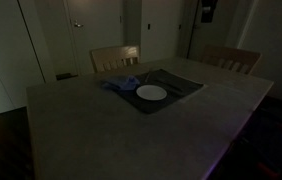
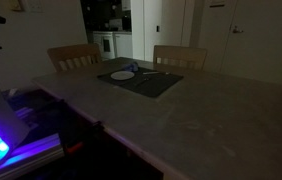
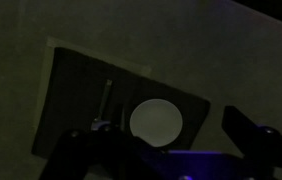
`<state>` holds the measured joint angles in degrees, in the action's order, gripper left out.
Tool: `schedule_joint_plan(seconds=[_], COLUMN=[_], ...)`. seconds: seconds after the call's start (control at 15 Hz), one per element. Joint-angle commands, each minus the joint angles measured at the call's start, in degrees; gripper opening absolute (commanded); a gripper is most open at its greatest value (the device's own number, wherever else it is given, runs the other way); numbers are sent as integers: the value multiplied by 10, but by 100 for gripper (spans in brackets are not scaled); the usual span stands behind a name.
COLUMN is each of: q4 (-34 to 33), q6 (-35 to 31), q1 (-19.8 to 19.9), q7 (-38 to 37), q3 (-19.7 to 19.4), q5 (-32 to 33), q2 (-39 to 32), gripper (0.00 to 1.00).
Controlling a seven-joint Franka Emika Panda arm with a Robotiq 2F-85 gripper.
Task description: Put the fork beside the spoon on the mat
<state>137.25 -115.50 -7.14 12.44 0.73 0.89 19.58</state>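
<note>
Above the table [image 1: 81, 130], the gripper [image 3: 151, 128] hangs high over the mat [image 3: 76, 85], its fingers [image 3: 76, 148] wide apart and nothing between them. In the wrist view a white plate [image 3: 156, 122] sits toward the mat's 4 o'clock corner. One slim pale utensil [image 3: 105, 100] lies on the mat just beside the plate at its 9 o'clock, running roughly from 12 to 6. The light is too dim to tell whether that piece is the fork or the spoon, but a second, darker piece can be made out in the exterior views. In an exterior view a bluish cloth [image 1: 121, 84] lies at the plate's 9 o'clock, and it may hide more cutlery. One exterior view shows the arm's base. Judged from this, the task looks barely begun: nothing is grasped, and no pair of utensils can be seen lying side by side. What seems left is nearly everything: finding the fork, coming down on it, closing on its handle, carrying it next to the spoon on the mat and letting go.
</note>
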Motion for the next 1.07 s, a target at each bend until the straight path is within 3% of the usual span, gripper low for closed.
schedule_joint_plan(seconds=[0.0,0.33,0.53,1.0], q4=[-65,-135,-167,-149], q6=[-49,-156,-237,-234], q1=[13,28,41,51], q7=[12,38,44,22], q3=[-26,-51,-42,-27], q5=[-66,-195,-291,-276], q2=[-80,-182,-237,-226], gripper=[100,100,100,100])
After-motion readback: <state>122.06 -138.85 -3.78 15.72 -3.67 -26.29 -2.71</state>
